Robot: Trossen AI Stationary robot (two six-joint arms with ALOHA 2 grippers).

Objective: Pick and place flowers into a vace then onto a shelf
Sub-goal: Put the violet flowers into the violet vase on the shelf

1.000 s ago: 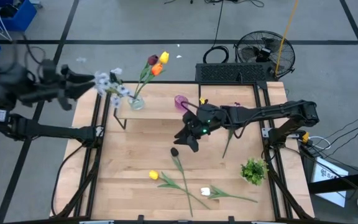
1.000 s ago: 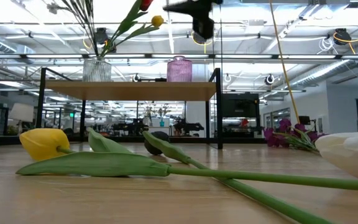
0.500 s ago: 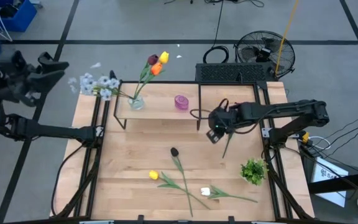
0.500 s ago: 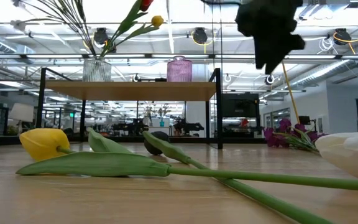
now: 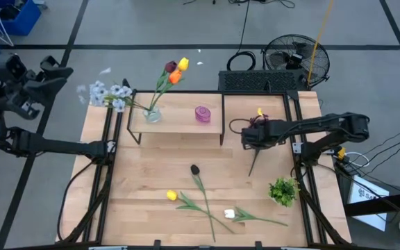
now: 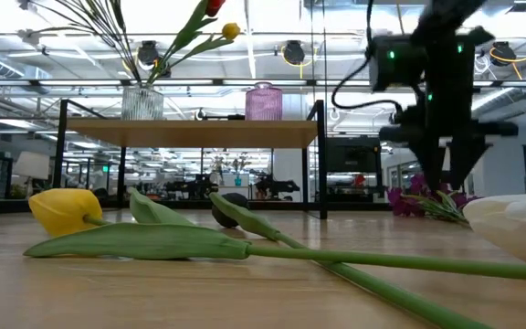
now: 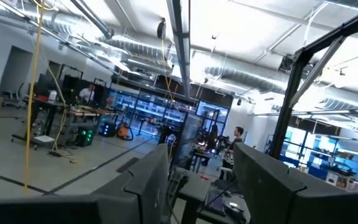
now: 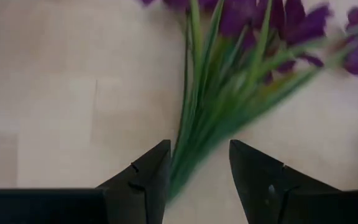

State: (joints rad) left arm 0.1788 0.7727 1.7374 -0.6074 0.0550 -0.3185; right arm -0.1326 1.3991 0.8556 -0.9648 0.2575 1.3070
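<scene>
The shelf (image 5: 176, 119) stands at the back of the table (image 5: 151, 222), w/ two containers on it. The clear glass vase (image 5: 152, 114) sits near the shelf's left end and holds flowers – a dark red head (image 5: 169, 68), a yellow head (image 5: 183, 64) and an orange head (image 5: 176, 78) sticking up and back, plus pale blue-white sprays (image 5: 110, 94) leaning out past the table's left edge. The pink vase (image 5: 203, 114) sits just right of it, toward the right end of the shelf; can't tell if there is anything in it. The right gripper (image 8: 194, 180) hangs low over the purple flower bunch (image 8: 260, 37) on the right side of the table – its fingers (image 8: 145, 177) are spread apart, one on each side of the green stems, not squeezing them. Still lying flat at the front of the table: a yellow tulip (image 5: 171, 196), a dark tulip (image 5: 195, 169) and a white tulip (image 5: 229, 214), stems crossing. A small leafy green tuft (image 5: 283, 189) sits near the right edge. The left gripper (image 5: 51, 73) is off the table, up and out to the left, fingers about half open, holding nothing.
</scene>
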